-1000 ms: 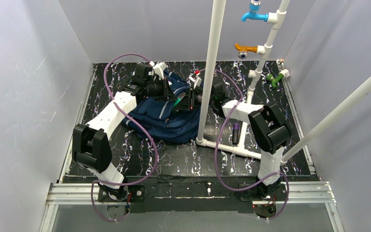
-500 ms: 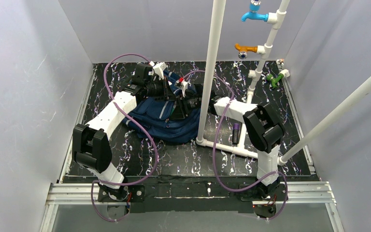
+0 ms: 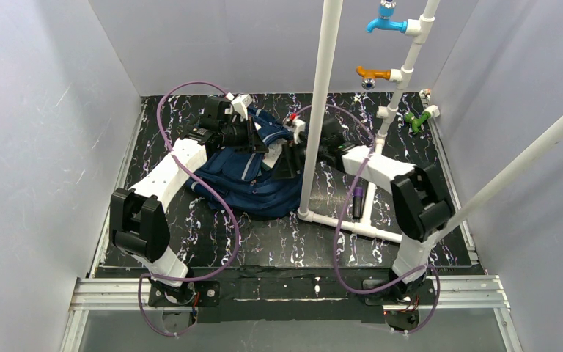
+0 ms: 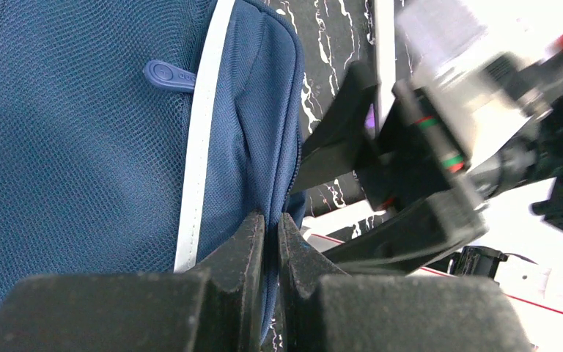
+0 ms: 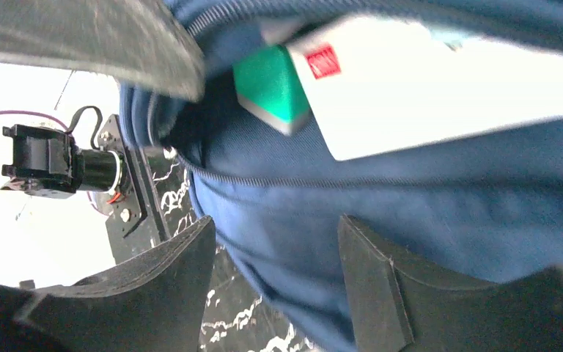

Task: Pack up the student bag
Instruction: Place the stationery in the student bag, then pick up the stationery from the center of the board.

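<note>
- The left gripper (image 4: 271, 224) has its jaws pressed together on a thin fold of blue fabric at the rim of the student bag (image 3: 245, 183). The grip sits just past a white stripe on the cloth.
- From that gripper, the bag's mesh panel spreads away to its left. In the overhead view the bag slumps on the dark marbled surface (image 3: 264, 235), below and between the two grippers.
- Risk: the pinch is on the very edge of the cloth. I judge that any tug from the other arm could pull the fold free, and the mouth would fall shut.
- Just in front of the right gripper (image 5: 271, 242), a white flat item (image 5: 447, 81) and a green item (image 5: 271, 84) sit inside the bag's opening.
- Risk: both sit near the lip rather than deep inside. If the bag is dragged or tipped, they could slide back out.
- The right gripper's jaws stand wide apart and hold nothing. Blue bag fabric fills the gap between them.
- A dark blade above the right gripper is possibly the left one's finger, but the blur makes that unsure.
- Risk: the two grippers work almost touching at the same opening, so a small sideways move could knock them together. An open finger could also catch on the zip line.
- Right beside the right gripper stands an upright white pipe (image 3: 321, 110), crossing in front of its wrist in the overhead view.
- Risk: a quick retreat or swing could strike that pipe.
</note>
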